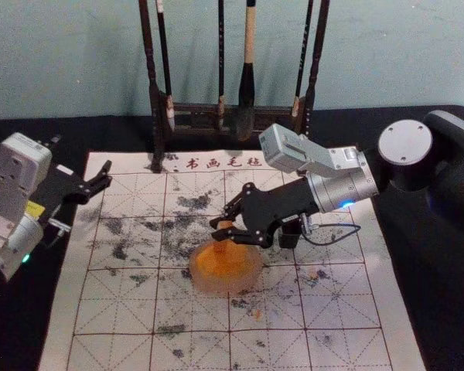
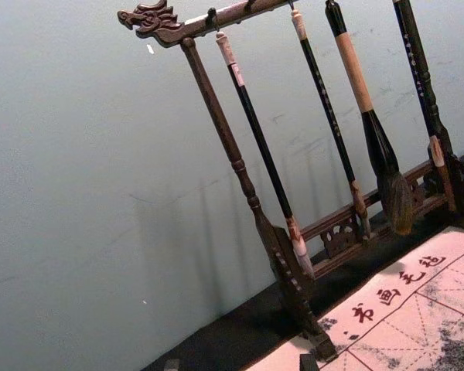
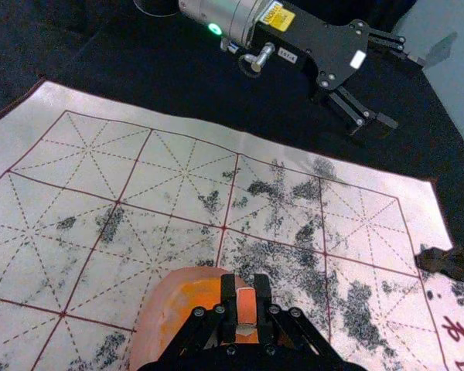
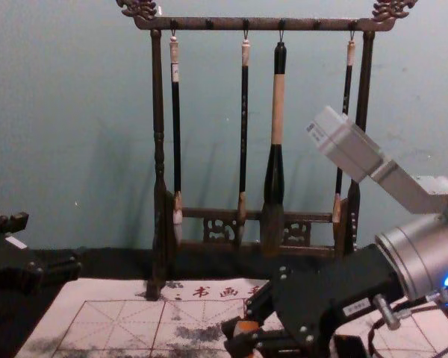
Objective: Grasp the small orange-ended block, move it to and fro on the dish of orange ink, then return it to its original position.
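Orange on its upper end, the block [image 3: 247,306] stands roughly upright in my right gripper [image 3: 246,297], over the dish [image 1: 226,284] of orange ink. The jaws are closed on its two sides, leaving the top end bare between them; I judge that this grip keeps the lower end free to meet the ink. I cannot tell whether it is touching the ink. The right arm reaches in from the right and leans across, probably so the block can be stroked to and fro without the wrist crowding the dish.

The dish sits on a pale gridded mat [image 1: 124,301] blotched with black; its rim could catch the block if I swing too wide. Just beside the dish, partly under the right gripper, is a dark box [image 1: 289,236]. My left gripper [image 1: 82,152] is parked at the mat's left edge, jaws spread and holding nothing. Behind the mat, a wooden rack [image 4: 158,149] holds brushes [image 4: 277,112] hanging tips down, against a blue-green wall [image 4: 75,112].
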Robot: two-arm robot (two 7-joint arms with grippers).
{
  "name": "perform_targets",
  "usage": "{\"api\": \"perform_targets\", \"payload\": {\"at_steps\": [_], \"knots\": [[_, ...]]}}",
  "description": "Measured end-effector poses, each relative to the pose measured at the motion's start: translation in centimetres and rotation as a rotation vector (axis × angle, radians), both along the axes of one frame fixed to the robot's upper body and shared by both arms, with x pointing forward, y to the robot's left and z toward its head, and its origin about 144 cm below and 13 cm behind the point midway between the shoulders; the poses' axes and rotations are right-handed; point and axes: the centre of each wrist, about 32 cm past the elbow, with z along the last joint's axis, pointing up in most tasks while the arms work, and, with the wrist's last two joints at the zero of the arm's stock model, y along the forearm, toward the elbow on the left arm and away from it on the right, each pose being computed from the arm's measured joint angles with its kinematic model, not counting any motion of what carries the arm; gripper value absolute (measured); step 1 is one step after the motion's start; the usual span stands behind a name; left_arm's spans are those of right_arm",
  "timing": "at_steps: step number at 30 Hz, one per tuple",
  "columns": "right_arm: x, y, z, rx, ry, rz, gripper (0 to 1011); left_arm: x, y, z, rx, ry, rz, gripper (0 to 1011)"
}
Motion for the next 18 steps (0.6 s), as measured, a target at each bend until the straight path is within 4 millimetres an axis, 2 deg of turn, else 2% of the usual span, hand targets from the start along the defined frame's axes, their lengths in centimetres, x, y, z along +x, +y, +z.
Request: {"api": "perform_targets", "payload": {"at_steps": [18], "knots": [[-0.52, -0.72, 0.03, -0.019, -0.007, -0.001, 133, 0.00, 0.00, 0.00, 0.000, 0.000, 0.000, 1001]]}}
